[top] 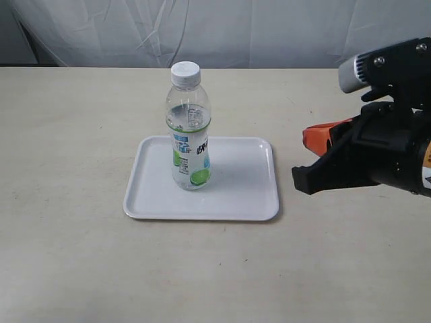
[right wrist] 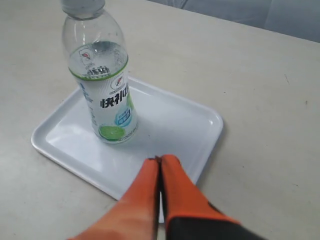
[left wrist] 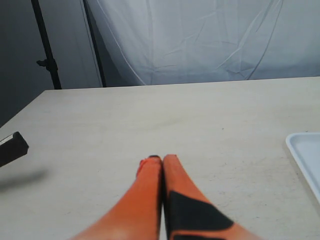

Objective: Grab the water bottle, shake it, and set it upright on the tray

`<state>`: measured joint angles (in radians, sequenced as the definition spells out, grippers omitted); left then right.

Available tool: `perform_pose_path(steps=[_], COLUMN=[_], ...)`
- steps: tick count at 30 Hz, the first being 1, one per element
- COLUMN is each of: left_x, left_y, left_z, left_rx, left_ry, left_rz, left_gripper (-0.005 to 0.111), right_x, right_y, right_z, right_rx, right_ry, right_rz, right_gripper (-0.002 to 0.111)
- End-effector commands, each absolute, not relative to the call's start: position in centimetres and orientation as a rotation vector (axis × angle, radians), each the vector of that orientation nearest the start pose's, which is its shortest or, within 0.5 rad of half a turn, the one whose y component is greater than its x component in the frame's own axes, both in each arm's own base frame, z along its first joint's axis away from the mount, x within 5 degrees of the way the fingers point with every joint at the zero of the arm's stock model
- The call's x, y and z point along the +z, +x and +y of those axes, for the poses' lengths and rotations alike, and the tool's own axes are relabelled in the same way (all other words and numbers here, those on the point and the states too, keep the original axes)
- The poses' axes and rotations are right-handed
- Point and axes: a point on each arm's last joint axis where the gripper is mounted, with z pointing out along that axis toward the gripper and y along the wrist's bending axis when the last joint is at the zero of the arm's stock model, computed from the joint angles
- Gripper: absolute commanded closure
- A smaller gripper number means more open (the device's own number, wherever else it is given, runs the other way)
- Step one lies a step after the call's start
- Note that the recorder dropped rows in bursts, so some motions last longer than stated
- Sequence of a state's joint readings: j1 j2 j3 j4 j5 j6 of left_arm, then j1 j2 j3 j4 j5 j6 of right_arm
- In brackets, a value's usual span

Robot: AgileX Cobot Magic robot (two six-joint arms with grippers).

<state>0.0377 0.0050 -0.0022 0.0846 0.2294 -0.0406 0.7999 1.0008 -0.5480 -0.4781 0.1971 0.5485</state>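
Only the clear plastic bottle upright on the flat white tray blocked passage; beige desk lay open around.

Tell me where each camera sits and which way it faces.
Exterior view: off the arms, facing the water bottle upright on the tray, curtain behind; only the right arm shows.
Left wrist view: on its arm's wrist, looking past the shut left gripper across the table toward the curtain.
Right wrist view: on its arm's wrist, looking down past the shut right gripper at bottle and tray.
Shared: exterior and right wrist both show the bottle on the tray.
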Motion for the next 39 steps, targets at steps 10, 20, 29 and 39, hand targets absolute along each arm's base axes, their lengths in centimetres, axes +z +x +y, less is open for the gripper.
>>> perform_pose_path(steps=[10,20,29,39], left_x=[19.3,19.3,19.3,19.3], left_y=[5.5,5.5,5.5,5.5], left_z=[0.4,0.4,0.4,0.4], left_rx=[0.073,0.073,0.073,0.073], left_ry=[-0.014,-0.014,-0.014,-0.014], left_rz=[1.708,1.708,1.708,1.708], left_gripper=[0.107,0.107,0.107,0.107], right_x=[30.5,33.6,33.5,32.5], right_y=[13.1,11.9,11.0,5.1], right_z=[10.2,3.3,2.8,-0.1], right_rx=[0.477,0.264,0.252,0.246], right_ry=[-0.521,-0.135,-0.109,0.149], right_rz=[1.840,1.663,1.653,1.492], right_gripper=[0.105,0.105,0.105,0.105])
